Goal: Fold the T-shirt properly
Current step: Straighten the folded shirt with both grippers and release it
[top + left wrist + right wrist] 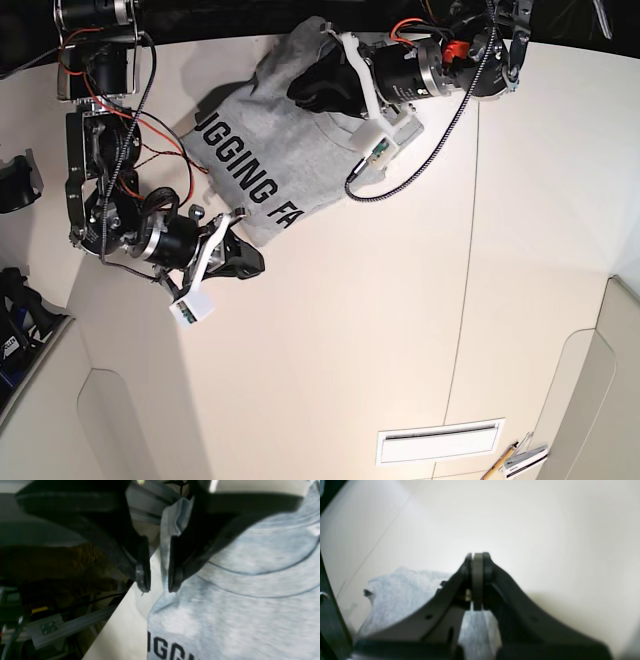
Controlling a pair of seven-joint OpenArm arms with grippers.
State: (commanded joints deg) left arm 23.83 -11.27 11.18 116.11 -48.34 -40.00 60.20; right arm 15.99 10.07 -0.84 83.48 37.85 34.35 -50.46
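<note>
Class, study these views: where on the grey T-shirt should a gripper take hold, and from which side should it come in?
Probably the shoulder edge beside the collar. On the T-shirt a fold of that edge stands up off the table, so the fingers can close on either face; the left gripper already straddles it from the table-edge side. The right gripper is shut near the opposite edge.
</note>
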